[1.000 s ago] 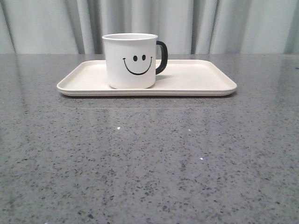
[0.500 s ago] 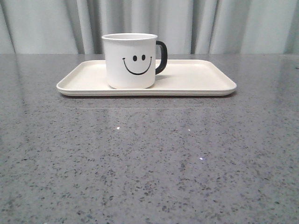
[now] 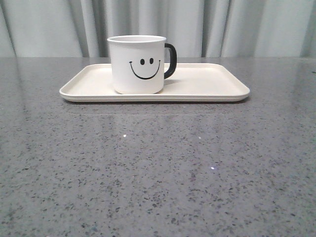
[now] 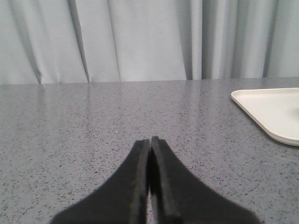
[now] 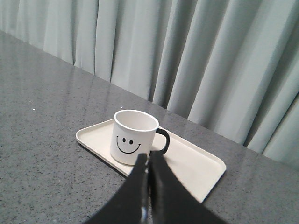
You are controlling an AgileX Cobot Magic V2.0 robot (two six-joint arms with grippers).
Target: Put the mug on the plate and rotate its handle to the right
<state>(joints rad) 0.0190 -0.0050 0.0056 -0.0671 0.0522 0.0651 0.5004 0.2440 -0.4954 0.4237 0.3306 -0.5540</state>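
The white mug (image 3: 137, 64) with the black smiley face stands upright on the left half of the cream plate (image 3: 207, 84). Its black handle (image 3: 170, 60) points to the right. The mug (image 5: 133, 135), its handle (image 5: 163, 141) and the plate (image 5: 196, 163) also show in the right wrist view. My right gripper (image 5: 148, 157) is shut and empty, held back from the plate. My left gripper (image 4: 150, 140) is shut and empty over bare table, with a corner of the plate (image 4: 273, 109) off to one side. Neither gripper shows in the front view.
The grey speckled table (image 3: 158, 168) spreads out in front of the plate. A pale pleated curtain (image 3: 222, 24) hangs along the table's far edge.
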